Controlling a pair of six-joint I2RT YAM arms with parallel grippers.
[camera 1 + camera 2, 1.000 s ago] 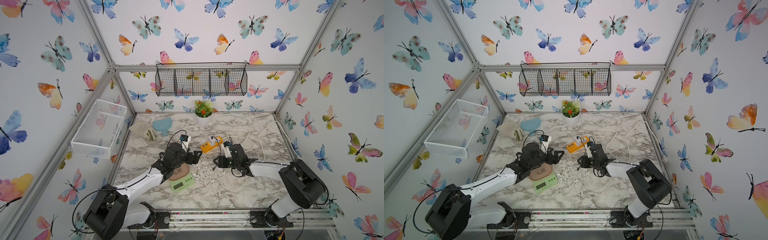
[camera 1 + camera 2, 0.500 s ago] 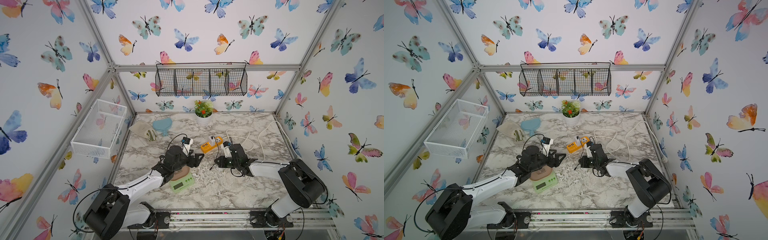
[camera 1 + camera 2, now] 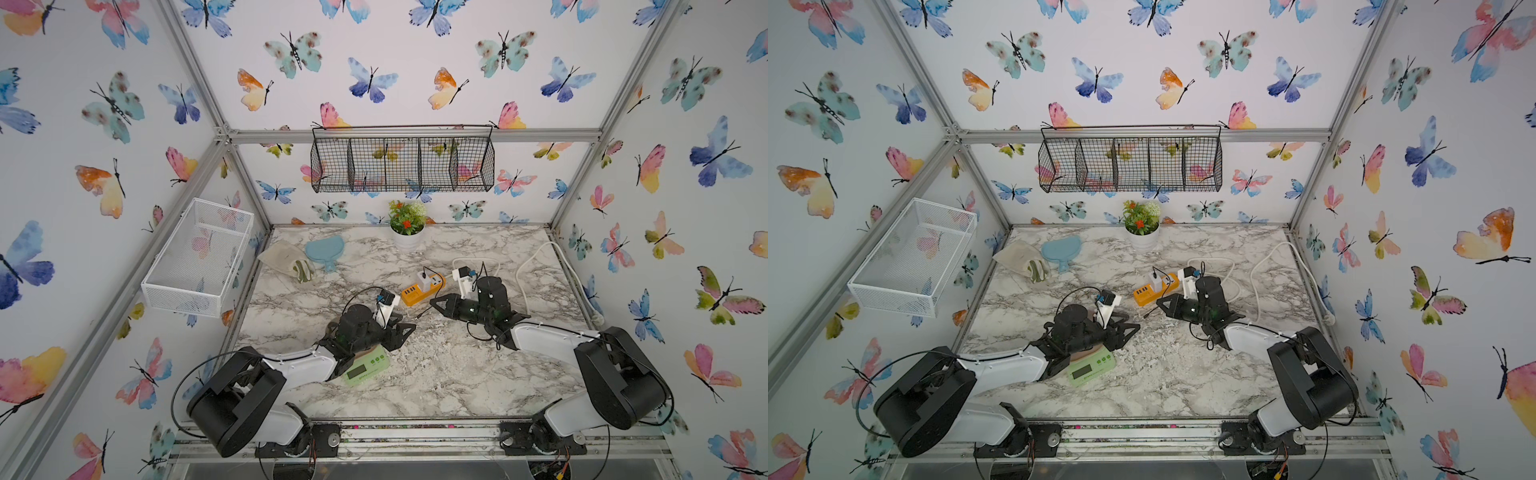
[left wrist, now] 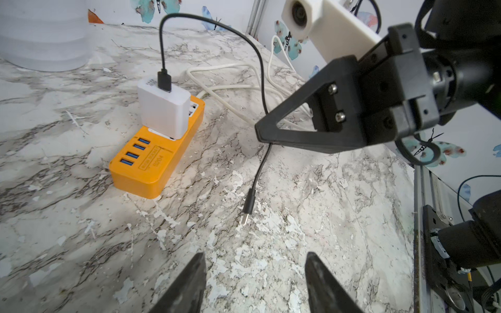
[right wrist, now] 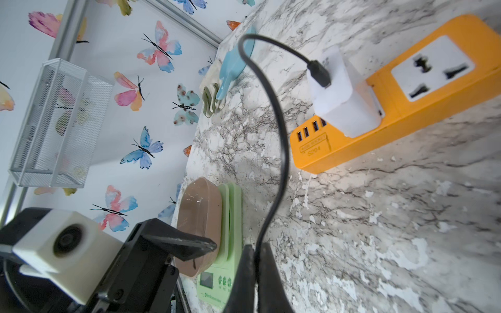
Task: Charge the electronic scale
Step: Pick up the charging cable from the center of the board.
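Your right gripper (image 4: 264, 133) is clenched on the black charging cable (image 4: 260, 67), a little way up from its free USB-C plug (image 4: 248, 203). The plug hangs loose below the jaws, its tip at or just above the marble desk (image 3: 440, 374); these views do not show whether it touches. Gripping that far back leaves the plug free to swing, which could make it hard to aim. The cable's other end is already seated in the white charger cube (image 4: 162, 111), which stands plugged into the orange power strip (image 4: 151, 168), so the supply side looks ready. The electronic scale (image 3: 368, 369) sits flat on the desk near the front, apart from the strip, with its display toward the front edge. Its brown-pink tray is partly hidden under the left arm. Your left gripper (image 3: 401, 334) is released, jaws apart and empty. It hovers just past the scale's tray on the plug's side, probably placed there to steady the scale or to take the plug. The scale's charging port is not visible in any view.
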